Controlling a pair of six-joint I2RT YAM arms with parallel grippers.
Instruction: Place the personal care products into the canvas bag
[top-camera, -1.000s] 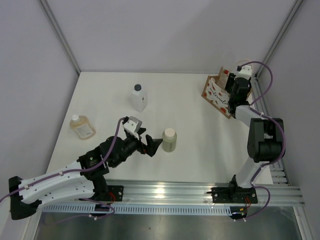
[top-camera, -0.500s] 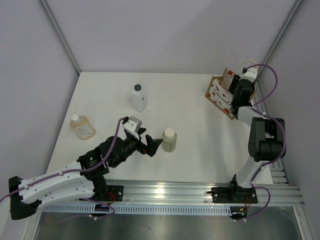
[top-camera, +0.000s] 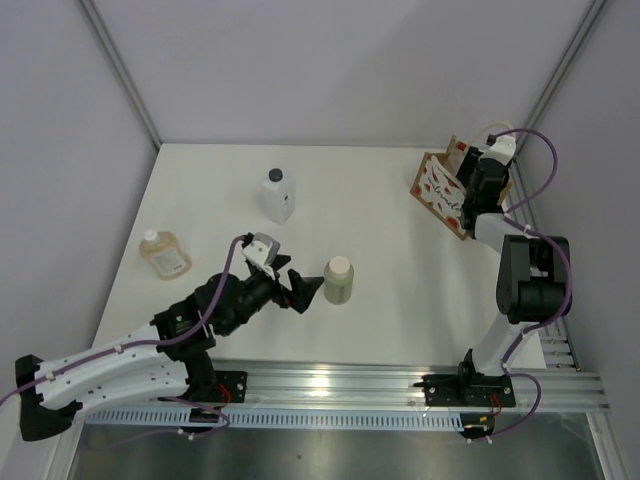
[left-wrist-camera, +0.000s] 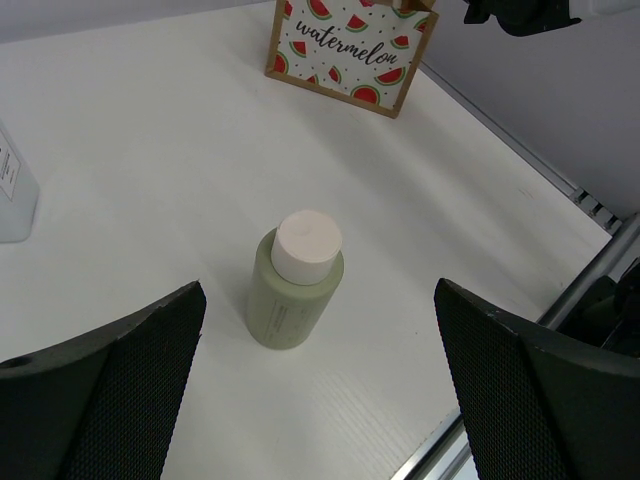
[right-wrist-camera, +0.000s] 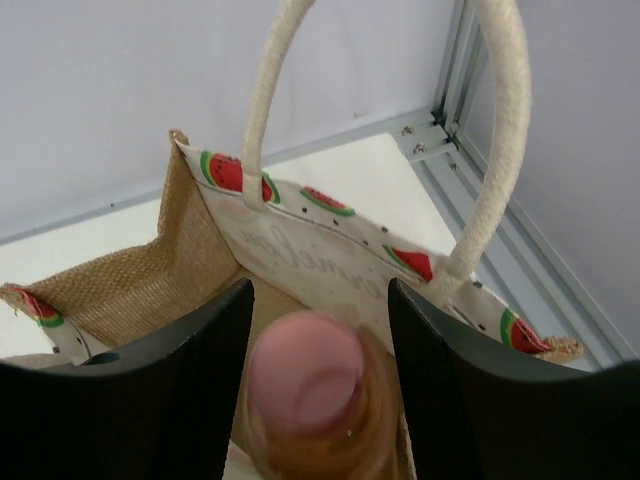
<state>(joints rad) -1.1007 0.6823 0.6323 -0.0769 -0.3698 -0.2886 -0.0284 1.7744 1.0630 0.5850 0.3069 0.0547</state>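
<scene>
Over the last second my right gripper (right-wrist-camera: 320, 295) has been edging toward the far right corner of the table (top-camera: 400, 260), the canvas bag (right-wrist-camera: 140, 270) shifting with it. Its fingers are opening around the orange bottle with pink cap (right-wrist-camera: 305, 385) inside the open bag, which is printed "watermelon". My left gripper (left-wrist-camera: 318, 295) is hanging spread wide, the upright beige bottle (left-wrist-camera: 290, 315) standing just ahead, untouched.

The table (top-camera: 400, 262) bears white bottle (top-camera: 279, 197), amber flask (top-camera: 165, 255), beige bottle (top-camera: 339, 281) and canvas bag (top-camera: 440, 188).

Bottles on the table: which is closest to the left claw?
The beige bottle with cream cap, just ahead of the open left gripper; the white bottle and amber flask stand farther off.
</scene>
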